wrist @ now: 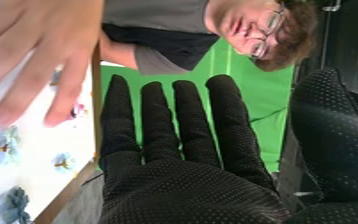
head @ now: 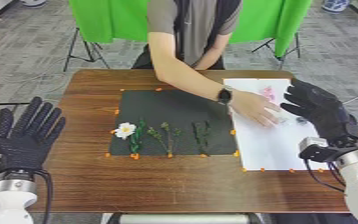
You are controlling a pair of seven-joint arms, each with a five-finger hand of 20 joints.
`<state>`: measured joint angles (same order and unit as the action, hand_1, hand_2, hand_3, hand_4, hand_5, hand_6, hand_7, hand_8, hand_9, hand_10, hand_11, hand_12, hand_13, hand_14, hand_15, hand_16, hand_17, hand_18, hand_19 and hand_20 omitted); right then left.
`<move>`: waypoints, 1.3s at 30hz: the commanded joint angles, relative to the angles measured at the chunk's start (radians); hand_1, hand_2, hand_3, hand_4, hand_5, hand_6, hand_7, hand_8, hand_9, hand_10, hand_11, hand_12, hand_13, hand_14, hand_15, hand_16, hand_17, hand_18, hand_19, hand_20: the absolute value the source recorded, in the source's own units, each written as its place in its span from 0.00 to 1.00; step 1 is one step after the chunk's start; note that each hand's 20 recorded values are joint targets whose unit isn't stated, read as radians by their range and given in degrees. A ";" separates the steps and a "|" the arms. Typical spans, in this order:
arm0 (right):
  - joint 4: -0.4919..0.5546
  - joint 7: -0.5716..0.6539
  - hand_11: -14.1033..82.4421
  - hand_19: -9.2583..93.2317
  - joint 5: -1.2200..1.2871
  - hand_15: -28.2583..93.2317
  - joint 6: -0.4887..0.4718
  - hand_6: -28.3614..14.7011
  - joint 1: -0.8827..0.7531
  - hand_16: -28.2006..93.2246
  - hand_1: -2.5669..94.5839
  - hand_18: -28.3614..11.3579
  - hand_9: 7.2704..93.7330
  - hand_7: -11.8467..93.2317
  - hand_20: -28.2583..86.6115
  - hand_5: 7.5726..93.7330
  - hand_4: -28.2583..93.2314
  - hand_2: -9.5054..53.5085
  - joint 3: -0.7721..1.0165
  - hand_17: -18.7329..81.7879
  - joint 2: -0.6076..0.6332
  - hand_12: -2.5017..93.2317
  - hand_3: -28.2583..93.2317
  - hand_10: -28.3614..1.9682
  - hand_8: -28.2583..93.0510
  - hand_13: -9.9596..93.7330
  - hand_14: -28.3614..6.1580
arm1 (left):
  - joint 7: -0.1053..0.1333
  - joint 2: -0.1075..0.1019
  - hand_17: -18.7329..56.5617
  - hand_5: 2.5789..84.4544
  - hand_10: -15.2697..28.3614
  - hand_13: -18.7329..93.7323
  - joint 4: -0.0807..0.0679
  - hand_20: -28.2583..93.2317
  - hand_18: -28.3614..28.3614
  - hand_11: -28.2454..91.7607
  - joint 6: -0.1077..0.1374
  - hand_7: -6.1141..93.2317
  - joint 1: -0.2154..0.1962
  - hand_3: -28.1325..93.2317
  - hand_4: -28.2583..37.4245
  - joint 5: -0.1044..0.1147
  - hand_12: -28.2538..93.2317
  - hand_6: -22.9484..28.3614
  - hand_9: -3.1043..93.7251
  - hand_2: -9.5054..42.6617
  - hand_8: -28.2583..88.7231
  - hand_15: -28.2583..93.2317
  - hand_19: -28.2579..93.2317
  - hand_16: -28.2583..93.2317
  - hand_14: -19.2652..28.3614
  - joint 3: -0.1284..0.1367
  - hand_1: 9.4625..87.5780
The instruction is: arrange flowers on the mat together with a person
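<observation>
Right hand [head: 325, 106] out over the right side of the white sheet [head: 278, 150], and it's wide, fingers straight, nothing in the grasp! Danger spot straight away: the person's hand [head: 254, 107] is on that same sheet, just beside it, so if both go for one bloom at once, they could well bump and send the light petals skidding. Those pale blue flowers [wrist: 64, 162] look thin and flat, and a gloved finger coming down a touch off could press one into the paper or push it aside. Over to the pink flower [head: 267, 91], near the sheet's far edge, close by the person's fingers; a reach for it now would probably cross that arm. Now the pose: the right arm comes in from the near right, forearm past the desk's [head: 158, 185] right edge, hand raised and pointing away from the robot, thumb held apart from the fingers. And the left hand [head: 24, 140]? Waiting beyond the desk's left edge, half open, carrying nothing. On the dark mat [head: 162, 110], the white flower [head: 125, 130] sits by the left edge, toward the near corner, with green sprigs [head: 167, 137] laid out to its right along the near edge, and plenty of arranging, it seems, left to do.
</observation>
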<state>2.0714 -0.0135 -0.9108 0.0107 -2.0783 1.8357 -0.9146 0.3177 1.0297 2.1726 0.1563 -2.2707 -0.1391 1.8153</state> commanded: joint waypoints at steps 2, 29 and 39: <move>-0.002 -0.005 0.18 0.42 -0.009 0.31 -0.013 0.63 -0.004 0.34 0.26 0.33 0.36 0.21 0.35 0.37 0.05 0.29 -0.001 0.32 0.004 0.14 0.83 0.56 0.16 0.39 0.52 | 0.010 0.003 0.18 0.43 0.63 0.35 0.006 0.32 0.69 0.33 0.013 0.15 -0.024 0.76 0.00 -0.014 0.29 0.57 0.35 0.42 0.17 0.38 0.44 0.20 0.65 0.004 0.17; 0.016 0.026 0.18 0.42 -0.043 0.31 -0.060 0.62 -0.009 0.34 0.28 0.33 0.36 0.22 0.35 0.37 0.05 0.26 -0.039 0.32 -0.020 0.14 0.83 0.57 0.15 0.38 0.52 | 0.009 0.003 0.18 0.43 0.64 0.35 0.011 0.32 0.69 0.34 0.022 0.15 -0.029 0.77 0.00 -0.027 0.29 0.58 0.35 0.42 0.17 0.38 0.44 0.19 0.65 0.021 0.17; 0.016 0.028 0.19 0.42 -0.047 0.31 -0.058 0.62 -0.007 0.34 0.28 0.33 0.36 0.22 0.35 0.37 0.05 0.26 -0.037 0.32 -0.018 0.14 0.84 0.57 0.15 0.38 0.52 | 0.012 0.003 0.18 0.44 0.64 0.35 0.012 0.32 0.69 0.34 0.022 0.15 -0.038 0.77 0.00 -0.021 0.29 0.58 0.35 0.42 0.17 0.38 0.44 0.19 0.65 0.029 0.17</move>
<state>2.0823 0.0147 -0.9468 -0.0478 -2.0783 1.7938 -0.9317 0.3287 1.0302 2.1859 0.1692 -2.2882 -0.1608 1.8422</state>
